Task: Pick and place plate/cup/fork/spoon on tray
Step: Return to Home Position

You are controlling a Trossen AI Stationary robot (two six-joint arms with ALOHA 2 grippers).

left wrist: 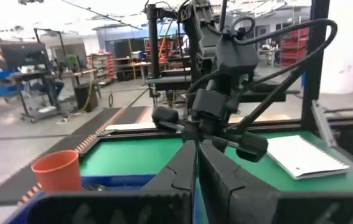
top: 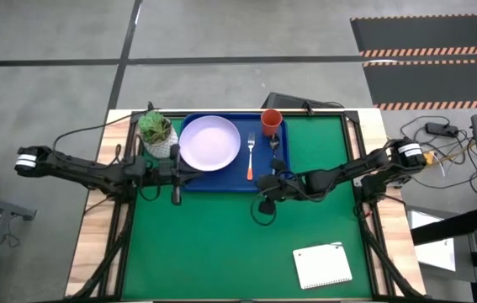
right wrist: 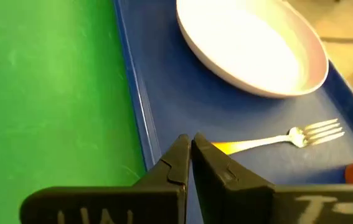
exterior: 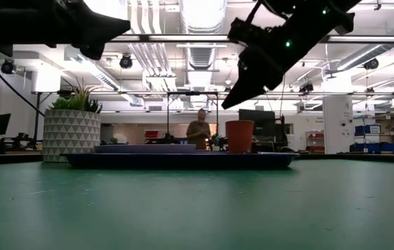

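The blue tray [top: 221, 183] lies at the table's far middle. On it are the lavender plate [top: 209, 142], the orange-handled fork [top: 251, 158] right of the plate, the spoon [top: 273, 144] and the orange-red cup [top: 271, 123] at its far right corner. My right gripper [top: 261, 183] is shut and empty. It hangs above the tray's near edge, near the fork's handle [right wrist: 226, 147], and tilts down [exterior: 226, 105]. My left gripper [top: 183, 171] is shut and empty, held high over the tray's near left corner [exterior: 126, 26]. Its shut fingers [left wrist: 196, 168] point at the right arm.
A white pot with a green plant [top: 156, 133] stands just left of the tray. A white spiral notepad [top: 322, 265] lies at the near right of the green mat. A person [exterior: 199, 130] stands far off in the room behind the table.
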